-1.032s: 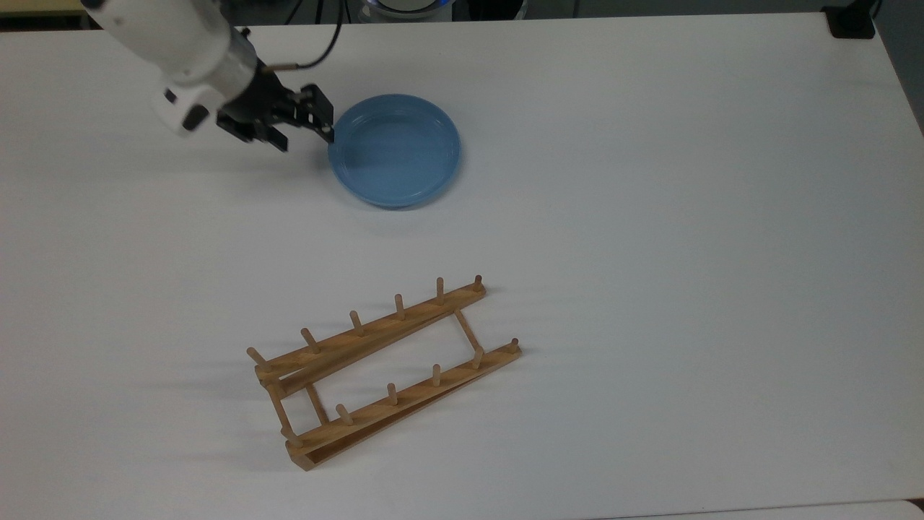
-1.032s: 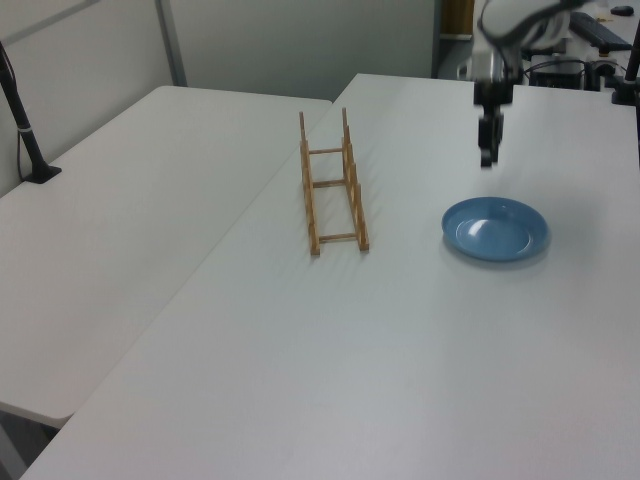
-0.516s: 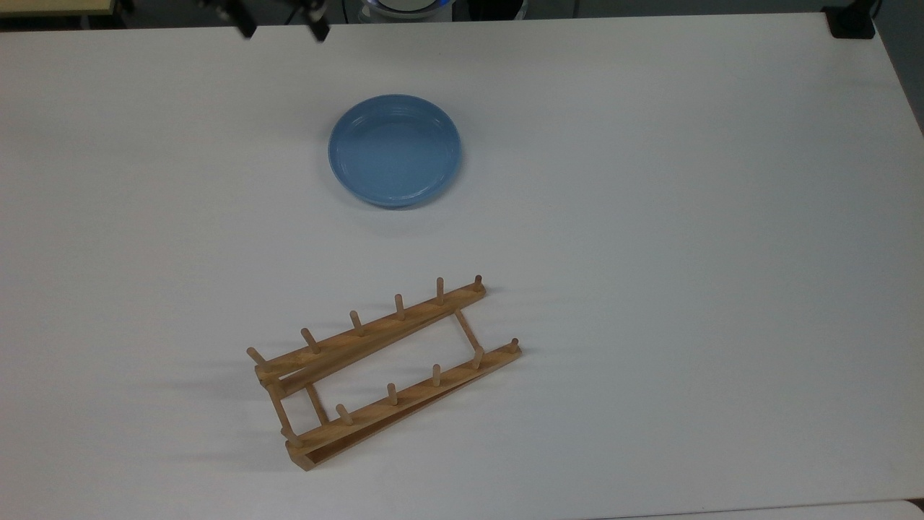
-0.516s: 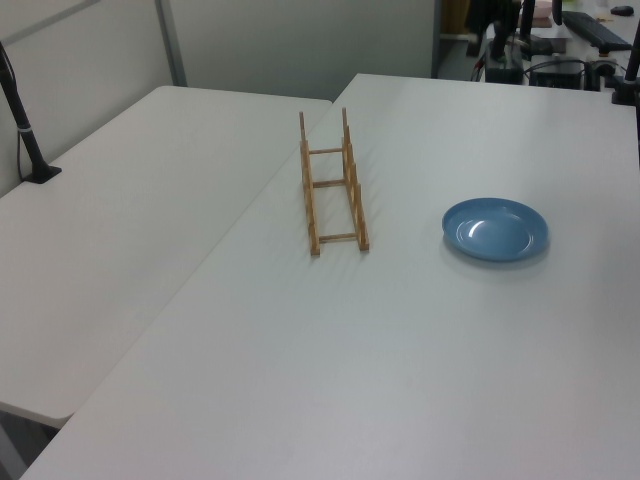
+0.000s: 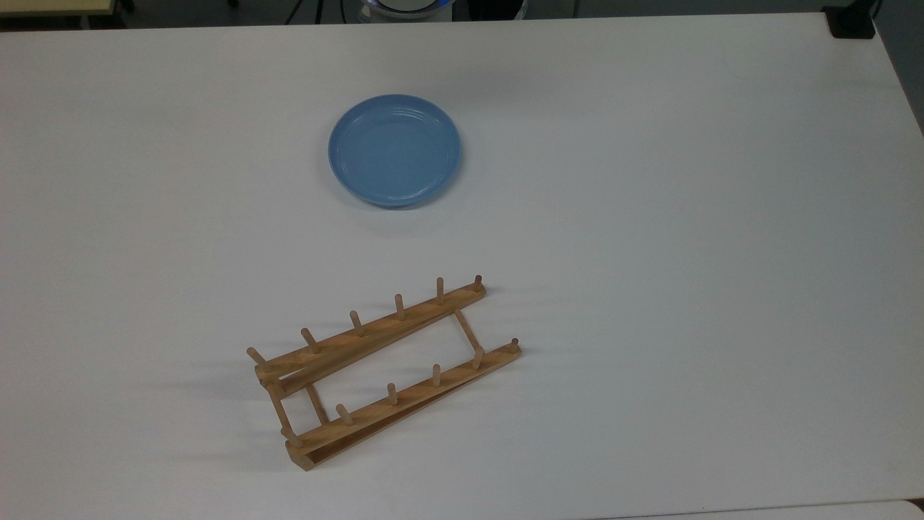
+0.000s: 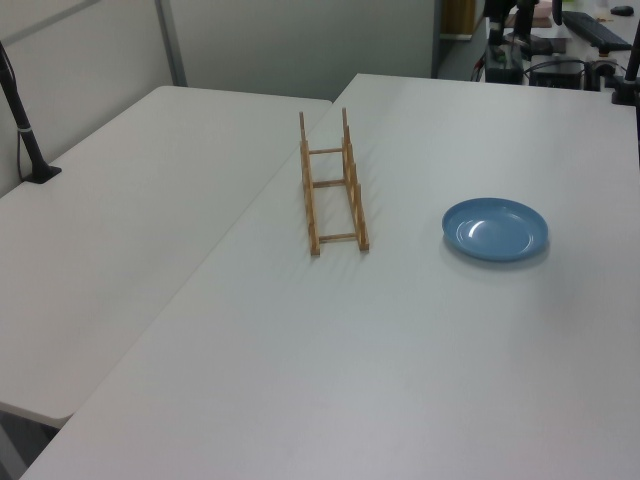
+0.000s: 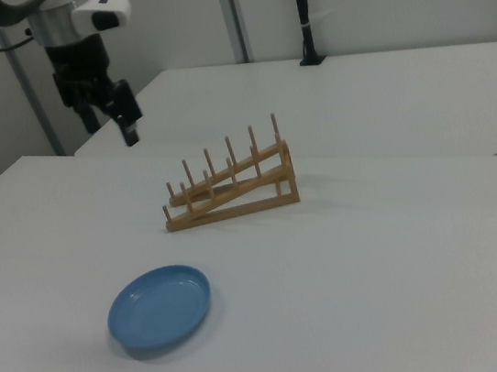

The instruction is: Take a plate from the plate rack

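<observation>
In the right view, going from left to right, the Franka arm's black gripper (image 7: 109, 113) hangs high at the right view's upper left, above the white table (image 7: 405, 247), its two fingers spread apart with nothing between them, well apart from everything below. Under it and toward the camera, the light-blue plate (image 7: 160, 307) lies flat on the table, right side up, free of the rack and well away from it. Farther toward the right view's right, the wooden plate rack (image 7: 230, 188) stands with its pegs upright and no plate in its slots. In the top view the plate (image 5: 394, 150) sits above the rack (image 5: 382, 372), a wide strip of bare tabletop (image 5: 686, 217) between them; in the left view the rack (image 6: 330, 185) lies on the left view's left and the plate (image 6: 495, 229) on the left view's right.
</observation>
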You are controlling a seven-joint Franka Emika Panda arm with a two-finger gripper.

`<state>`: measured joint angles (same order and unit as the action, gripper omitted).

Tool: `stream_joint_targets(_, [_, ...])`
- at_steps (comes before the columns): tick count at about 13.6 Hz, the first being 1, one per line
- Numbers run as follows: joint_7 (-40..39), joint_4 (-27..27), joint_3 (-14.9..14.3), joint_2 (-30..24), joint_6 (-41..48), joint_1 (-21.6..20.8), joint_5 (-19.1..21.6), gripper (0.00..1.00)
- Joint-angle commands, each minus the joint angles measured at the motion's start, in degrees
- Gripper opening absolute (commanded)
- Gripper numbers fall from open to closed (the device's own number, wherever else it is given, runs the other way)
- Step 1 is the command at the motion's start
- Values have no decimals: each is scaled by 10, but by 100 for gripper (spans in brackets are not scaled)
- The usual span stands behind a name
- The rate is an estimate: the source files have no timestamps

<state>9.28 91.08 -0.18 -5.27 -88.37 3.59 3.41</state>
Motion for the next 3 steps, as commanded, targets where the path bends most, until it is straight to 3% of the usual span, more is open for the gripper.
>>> stream_joint_targets(1, [-80,15,-11,9,-72,-4,-34,100])
stream_joint_targets(3, [-82,16,-11,9,-73,-6,-38,100])
